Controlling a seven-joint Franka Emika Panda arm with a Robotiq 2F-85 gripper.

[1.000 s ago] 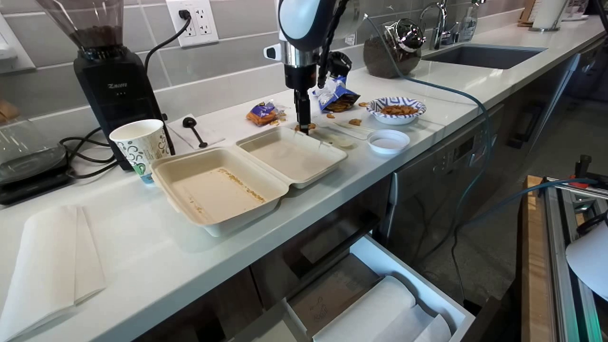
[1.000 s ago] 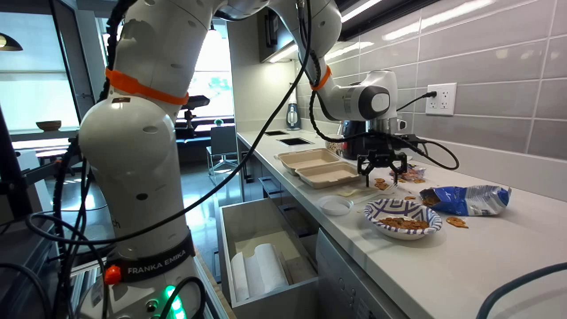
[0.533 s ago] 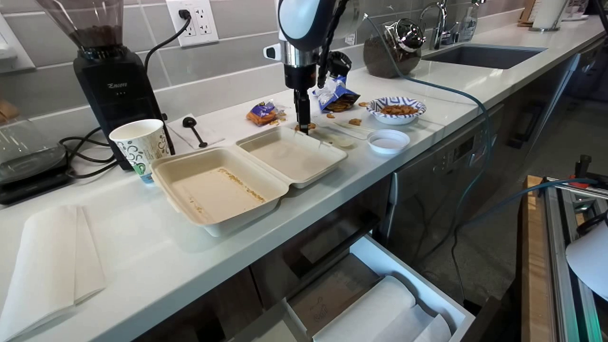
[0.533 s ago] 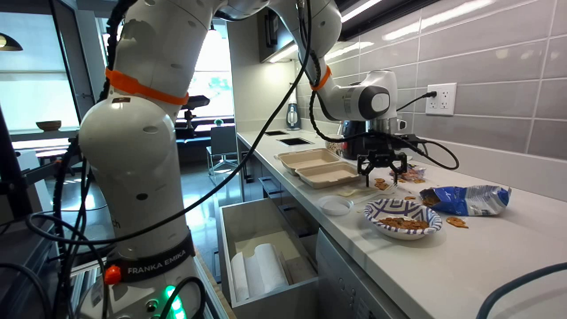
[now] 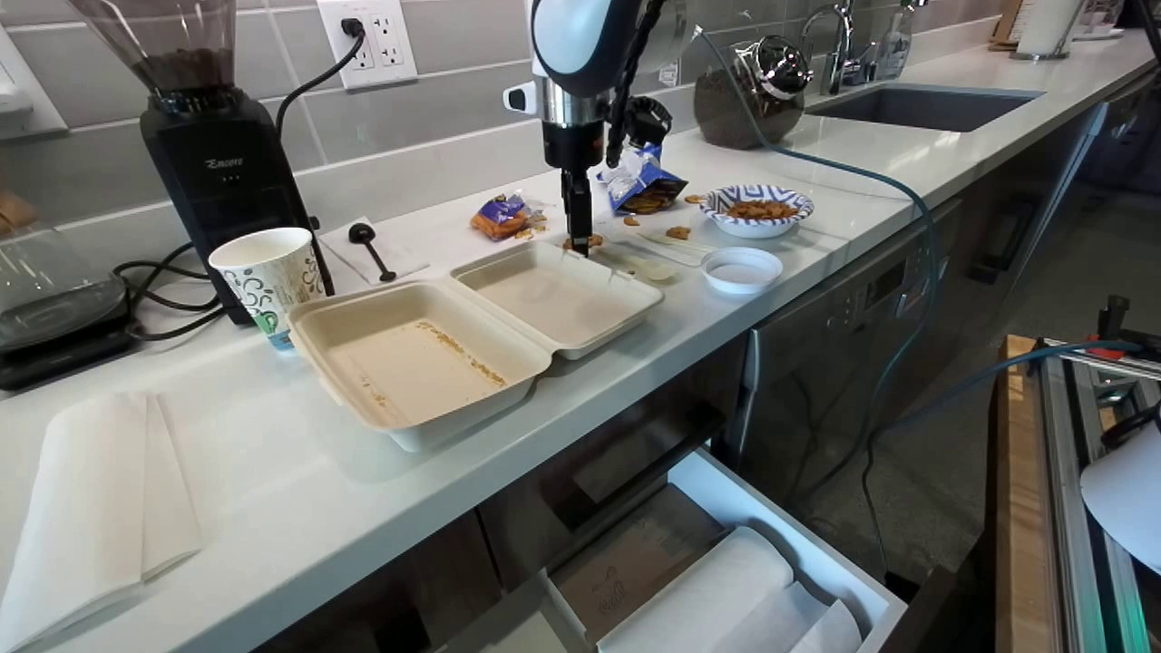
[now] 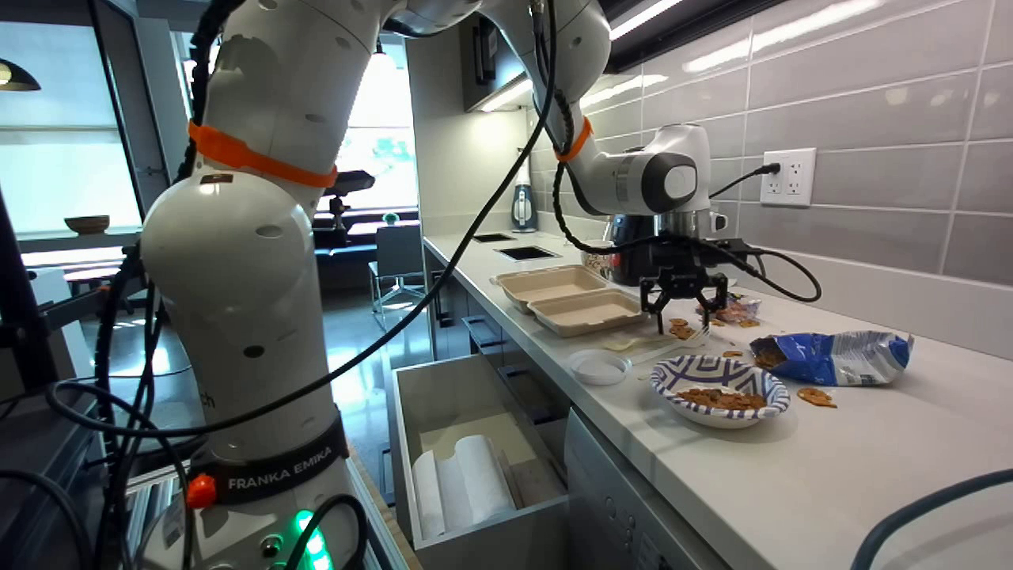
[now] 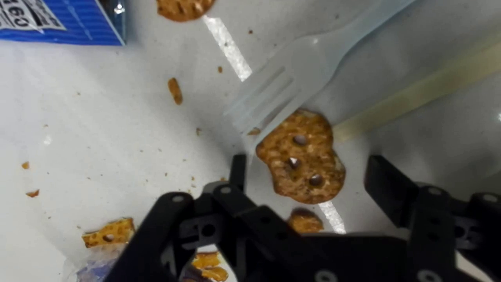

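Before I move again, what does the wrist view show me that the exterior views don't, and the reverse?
Only the wrist view: three clear holes in the pretzel crisp lying in the gap of the open pincer, and lettering on the blue bag. Neither detail can be made out in the exterior views.

Only the exterior views: the patterned bowl holding snack pieces, the open drawer and a wall outlet, all in both exterior views.

Shared: the pincer, pretzel crisp, blue bag and pale fork.
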